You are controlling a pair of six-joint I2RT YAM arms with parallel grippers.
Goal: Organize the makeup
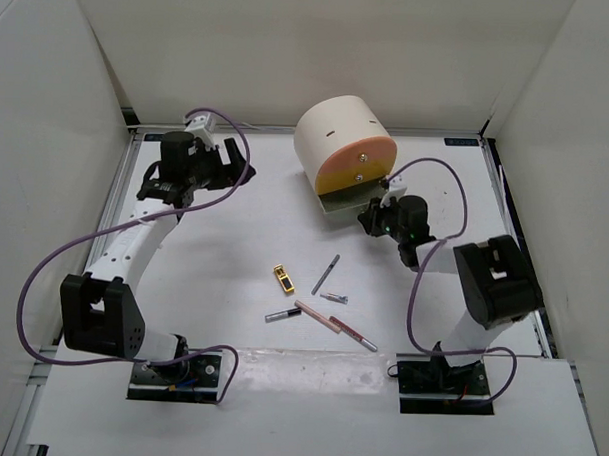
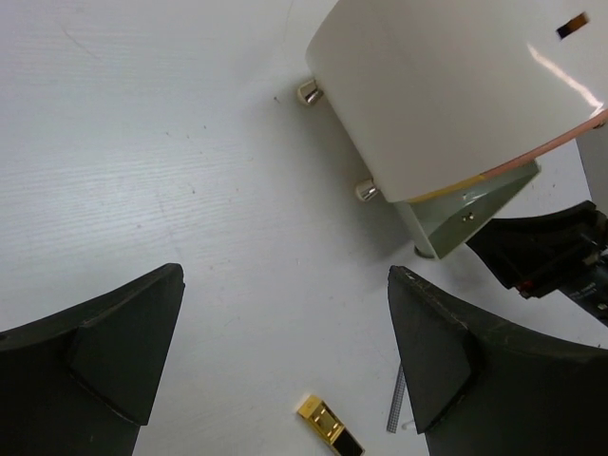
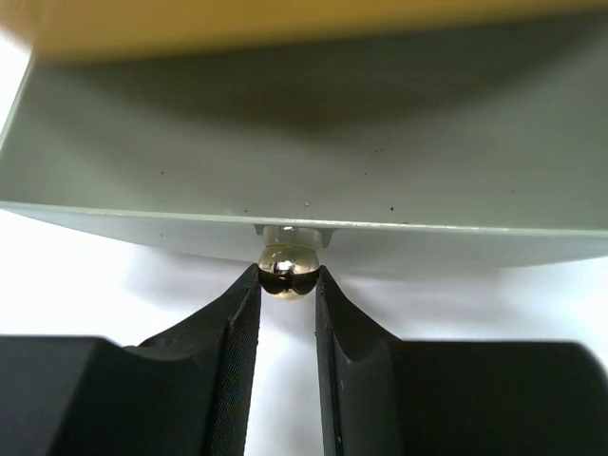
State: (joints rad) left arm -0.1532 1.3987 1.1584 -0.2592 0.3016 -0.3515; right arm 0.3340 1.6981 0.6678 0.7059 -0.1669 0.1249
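The makeup lies loose in the middle of the table: a gold lipstick (image 1: 283, 278), a grey pencil (image 1: 326, 274), a small tube (image 1: 281, 314) and two pink pencils (image 1: 316, 315) (image 1: 353, 333). My right gripper (image 1: 377, 219) is shut on the shiny knob (image 3: 287, 269) of the pale green drawer (image 3: 304, 161), which stands pulled out from the cream box (image 1: 344, 144). My left gripper (image 1: 236, 171) is open and empty, held above the table at the back left. In the left wrist view the lipstick (image 2: 330, 436) and grey pencil (image 2: 395, 408) lie below its wide-open fingers (image 2: 123, 351).
The cream cylindrical box with an orange front (image 1: 359, 170) stands at the back centre, on small metal feet (image 2: 366, 191). White walls close in the table on three sides. A tiny item (image 1: 333, 298) lies beside the pencils.
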